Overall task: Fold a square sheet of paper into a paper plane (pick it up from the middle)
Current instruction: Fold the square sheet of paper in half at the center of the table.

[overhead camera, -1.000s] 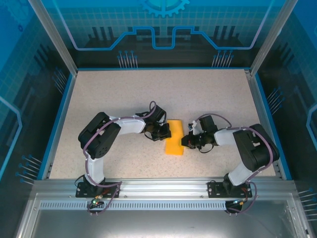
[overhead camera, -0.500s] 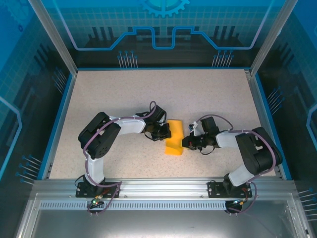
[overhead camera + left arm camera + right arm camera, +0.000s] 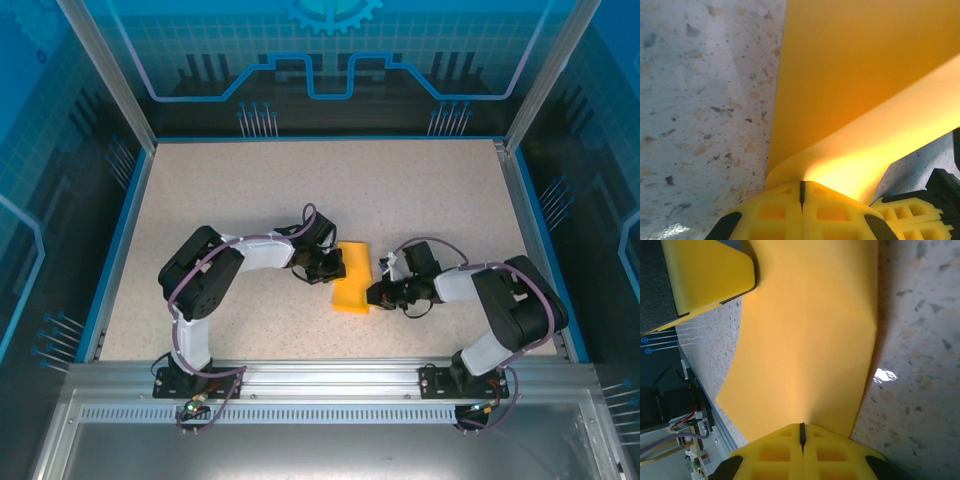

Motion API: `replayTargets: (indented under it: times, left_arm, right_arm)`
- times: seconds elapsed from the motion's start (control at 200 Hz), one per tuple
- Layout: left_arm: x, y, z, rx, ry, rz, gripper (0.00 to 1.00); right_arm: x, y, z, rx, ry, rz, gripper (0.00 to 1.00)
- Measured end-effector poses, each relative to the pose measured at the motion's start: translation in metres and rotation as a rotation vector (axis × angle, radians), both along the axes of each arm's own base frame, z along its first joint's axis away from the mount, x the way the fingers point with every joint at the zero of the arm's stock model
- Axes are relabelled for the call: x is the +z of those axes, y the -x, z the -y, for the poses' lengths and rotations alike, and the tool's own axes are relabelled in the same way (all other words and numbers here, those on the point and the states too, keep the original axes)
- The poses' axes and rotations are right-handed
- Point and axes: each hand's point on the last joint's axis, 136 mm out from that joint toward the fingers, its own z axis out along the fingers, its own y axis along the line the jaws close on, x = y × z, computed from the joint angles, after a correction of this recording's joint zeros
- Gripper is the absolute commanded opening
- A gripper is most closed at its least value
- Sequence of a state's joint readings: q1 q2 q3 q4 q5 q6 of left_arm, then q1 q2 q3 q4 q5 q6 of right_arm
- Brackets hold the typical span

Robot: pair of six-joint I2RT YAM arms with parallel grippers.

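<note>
The orange-yellow sheet of paper (image 3: pixel 352 280) is bent over itself into a narrow upright strip at the table's middle. My left gripper (image 3: pixel 338 266) is shut on its left edge. In the left wrist view the sheet (image 3: pixel 840 75) curls up and away from the shut left gripper (image 3: pixel 801 184). My right gripper (image 3: pixel 374 291) is shut on the right edge. In the right wrist view the paper (image 3: pixel 805 340) spreads out from the shut right gripper (image 3: pixel 801 426), with a faint crease on its right side. No dart-shaped plane has formed.
The speckled table (image 3: pixel 250 190) is ringed by a blue rim and glass walls. A yellow finger of the right gripper (image 3: pixel 920 215) sits close beside the left jaws. A finger of the left gripper (image 3: pixel 705 275) sits partway along the paper's left edge. The metal front rail (image 3: pixel 330 375) runs along the near edge.
My right gripper has edged a little left and nearer, toward the paper's lower right edge. The left gripper and the paper have hardly moved.
</note>
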State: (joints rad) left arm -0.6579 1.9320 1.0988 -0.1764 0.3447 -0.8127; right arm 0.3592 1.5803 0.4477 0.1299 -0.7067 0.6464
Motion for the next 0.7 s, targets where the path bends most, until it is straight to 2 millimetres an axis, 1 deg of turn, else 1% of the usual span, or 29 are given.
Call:
replayTargets:
  times: [0.135,0.215,0.355,0.415,0.515,0.655,0.7]
  left_arm:
    - [0.0,0.0,0.0,-0.001,0.0,0.0,0.0]
    - [0.0,0.0,0.0,-0.001,-0.001,0.001,0.0]
    - [0.0,0.0,0.0,-0.001,-0.001,0.0,0.0]
    - [0.0,0.0,0.0,-0.001,-0.001,0.0,0.0]
    - [0.0,0.0,0.0,-0.001,-0.001,0.001,0.0]
    - [0.0,0.0,0.0,-0.002,-0.001,0.001,0.0]
    - [0.0,0.0,0.0,-0.001,-0.002,0.0,0.0]
  right_arm:
    - [0.002,0.0,0.0,-0.004,-0.001,0.008,0.05]
    - [0.004,0.005,0.0,0.0,0.0,0.009,0.07]
    - [0.019,0.006,-0.001,0.005,-0.013,0.047,0.08]
    - [0.022,0.008,-0.003,0.012,-0.011,0.055,0.08]
    - [0.017,0.011,-0.003,0.019,-0.004,0.042,0.07]
    - [0.0,0.022,-0.002,0.032,0.021,-0.022,0.05]
    - [-0.001,0.022,-0.002,0.034,0.016,-0.024,0.04]
